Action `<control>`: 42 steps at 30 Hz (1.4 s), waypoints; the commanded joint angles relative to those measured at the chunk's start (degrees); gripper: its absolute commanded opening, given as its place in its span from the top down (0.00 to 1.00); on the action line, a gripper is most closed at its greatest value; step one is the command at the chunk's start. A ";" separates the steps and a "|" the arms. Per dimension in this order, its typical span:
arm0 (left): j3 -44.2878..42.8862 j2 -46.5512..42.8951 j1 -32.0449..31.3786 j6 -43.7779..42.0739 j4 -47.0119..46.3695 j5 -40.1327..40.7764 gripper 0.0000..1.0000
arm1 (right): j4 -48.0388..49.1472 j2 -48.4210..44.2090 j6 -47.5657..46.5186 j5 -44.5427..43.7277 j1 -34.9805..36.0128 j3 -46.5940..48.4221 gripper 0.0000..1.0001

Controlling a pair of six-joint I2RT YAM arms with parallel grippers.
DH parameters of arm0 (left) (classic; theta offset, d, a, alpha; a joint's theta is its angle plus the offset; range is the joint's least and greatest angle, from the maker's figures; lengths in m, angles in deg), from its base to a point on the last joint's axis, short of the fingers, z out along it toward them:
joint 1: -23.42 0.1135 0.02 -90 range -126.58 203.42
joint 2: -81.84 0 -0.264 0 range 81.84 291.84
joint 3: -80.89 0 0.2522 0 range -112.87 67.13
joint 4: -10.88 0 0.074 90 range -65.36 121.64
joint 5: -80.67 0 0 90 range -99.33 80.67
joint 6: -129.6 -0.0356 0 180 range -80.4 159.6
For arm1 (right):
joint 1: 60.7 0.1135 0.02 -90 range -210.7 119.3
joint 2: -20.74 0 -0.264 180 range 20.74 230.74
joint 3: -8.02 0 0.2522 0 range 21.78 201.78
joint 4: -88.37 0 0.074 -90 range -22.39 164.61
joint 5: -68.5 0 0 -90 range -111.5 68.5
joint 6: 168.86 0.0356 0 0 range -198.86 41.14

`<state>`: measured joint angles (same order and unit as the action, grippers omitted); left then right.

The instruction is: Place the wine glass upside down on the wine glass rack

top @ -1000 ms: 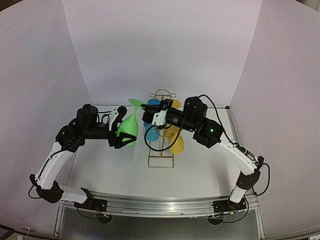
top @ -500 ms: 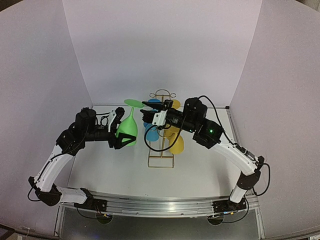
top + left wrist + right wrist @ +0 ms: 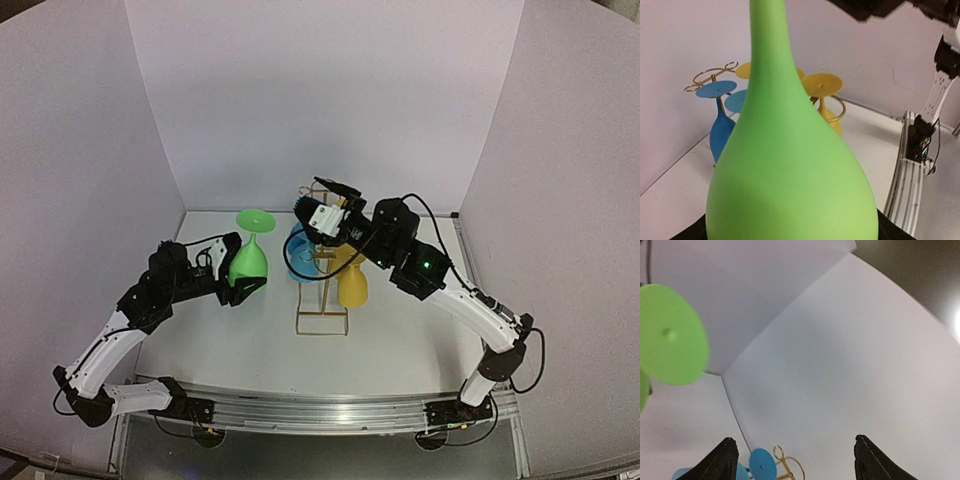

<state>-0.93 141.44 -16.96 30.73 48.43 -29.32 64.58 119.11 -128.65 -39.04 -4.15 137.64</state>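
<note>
The green wine glass (image 3: 249,262) is upside down, bowl low and round foot (image 3: 256,219) on top, left of the wine glass rack (image 3: 322,318). My left gripper (image 3: 241,281) is shut on its bowl and holds it off the table. In the left wrist view the green bowl (image 3: 790,165) fills the picture and hides the fingers. The gold rack carries blue glasses (image 3: 300,246) and yellow glasses (image 3: 352,285). My right gripper (image 3: 335,189) hangs above the rack's top, open and empty. Its fingertips (image 3: 724,460) stand wide apart, with the green foot (image 3: 670,335) far off to the left.
White walls close in the table on three sides. A metal rail (image 3: 320,410) with both arm bases runs along the near edge. In the left wrist view the rack's top loops (image 3: 715,77) lie behind the glass, and the right arm's base (image 3: 915,145) stands at the right.
My right gripper has let go of the green glass's foot, opened and risen above the rack. My left arm has drawn the glass left and nearer, setting it more upright.
</note>
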 commanded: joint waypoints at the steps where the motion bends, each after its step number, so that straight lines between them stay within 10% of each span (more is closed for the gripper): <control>1: 7.19 -0.25 0.19 -8.98 -13.84 2.23 0.60 | -0.66 -4.40 11.79 -19.94 -5.22 -4.89 0.24; 16: 15.24 14.64 -0.05 -18.45 -41.34 -1.15 0.61 | -12.74 -15.94 37.44 -22.59 -20.85 -27.37 0.24; 42: 13.37 22.97 0.03 -12.50 -44.71 -2.74 0.61 | -12.86 -20.08 40.02 -19.39 -21.65 -34.28 0.24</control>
<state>14.38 163.40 -16.99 17.58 7.34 -30.79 50.98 101.14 -90.01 -59.57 -25.59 103.81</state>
